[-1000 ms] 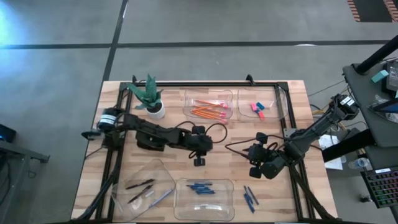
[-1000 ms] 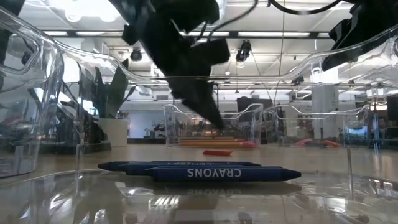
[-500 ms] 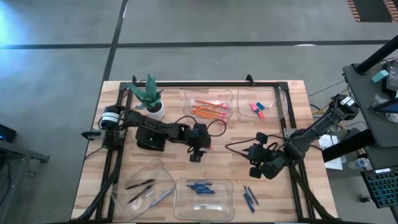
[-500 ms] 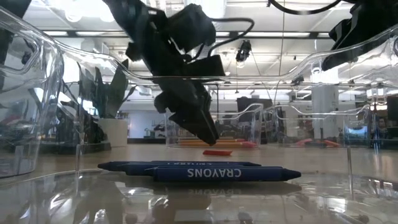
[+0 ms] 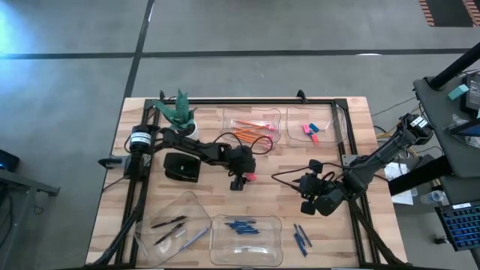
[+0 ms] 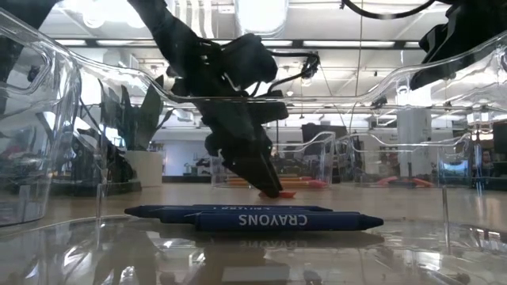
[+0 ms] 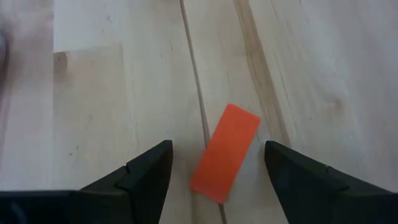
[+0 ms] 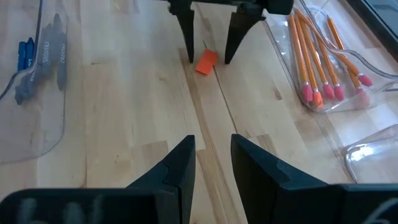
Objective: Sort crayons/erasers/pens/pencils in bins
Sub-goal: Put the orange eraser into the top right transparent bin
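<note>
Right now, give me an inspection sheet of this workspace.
Surface: wooden table.
Job's things: red eraser loose on wood; pencils, erasers, crayons and pens binned; three crayons loose near the front edge.
Clutter: potted plant, black box.
Claws: left claw open, straddling the red eraser; right claw waiting, partly open, empty.
Cables: black cable trailing from the right arm.
Surroundings: grey floor.

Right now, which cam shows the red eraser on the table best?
Left wrist view: the red eraser fills mid-frame, lying flat on the wood between the open left gripper fingers. Right wrist view shows it small, between those same fingers. High view gives only a red speck beside the gripper; low view a sliver partly behind it.
</note>
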